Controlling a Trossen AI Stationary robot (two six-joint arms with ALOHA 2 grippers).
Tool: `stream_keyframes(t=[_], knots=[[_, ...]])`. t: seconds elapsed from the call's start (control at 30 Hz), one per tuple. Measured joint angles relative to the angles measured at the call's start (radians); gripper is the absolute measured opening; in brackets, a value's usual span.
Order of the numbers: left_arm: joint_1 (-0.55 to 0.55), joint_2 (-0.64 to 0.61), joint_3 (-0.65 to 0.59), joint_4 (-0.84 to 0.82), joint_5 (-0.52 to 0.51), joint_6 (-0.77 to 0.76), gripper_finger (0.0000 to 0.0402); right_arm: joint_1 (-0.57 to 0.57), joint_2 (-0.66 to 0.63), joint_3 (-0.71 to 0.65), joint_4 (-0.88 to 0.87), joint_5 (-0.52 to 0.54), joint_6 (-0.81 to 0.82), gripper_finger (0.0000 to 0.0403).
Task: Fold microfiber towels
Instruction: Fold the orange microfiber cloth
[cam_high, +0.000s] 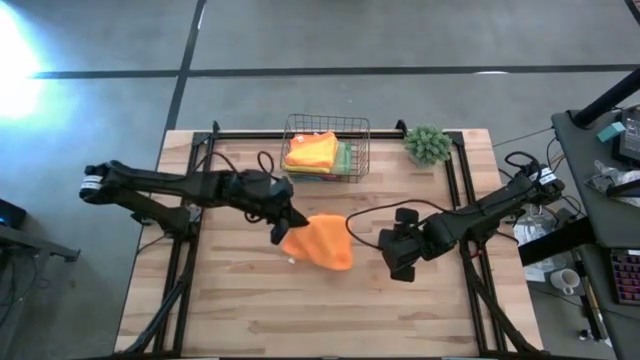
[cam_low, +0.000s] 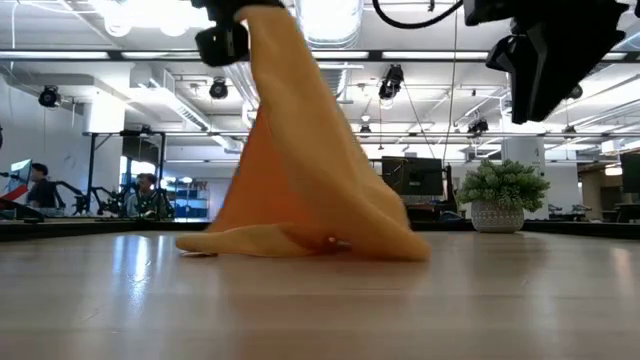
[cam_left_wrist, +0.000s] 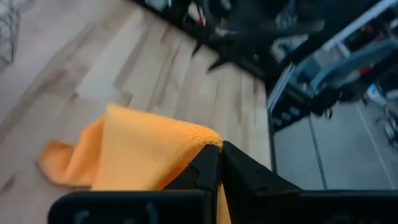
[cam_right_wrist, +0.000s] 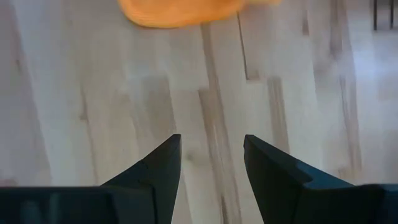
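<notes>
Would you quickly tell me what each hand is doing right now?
Left hand: closed on the orange towel, lifting one corner off the table.
Right hand: open, holding nothing, above bare wood.

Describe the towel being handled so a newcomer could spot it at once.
Start at the wire basket at the table's far edge. Nearer the middle lies an orange towel, one corner pinched and lifted by the left hand. Unlike the basket's stacked towels, it lies alone on bare wood.
</notes>
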Motion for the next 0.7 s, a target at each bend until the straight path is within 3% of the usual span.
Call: stream_keyframes(t=[0.33,0.7], knots=[[-0.001,0.009,0.120,0.027,-0.119,-0.134,0.0000,0.000,0.000,0.000,0.299,0.024,-0.185,0.0160],[-0.001,0.014,0.175,0.080,-0.294,-0.241,0.0000,-0.003,0.000,0.000,0.595,0.280,-0.403,0.0127]])
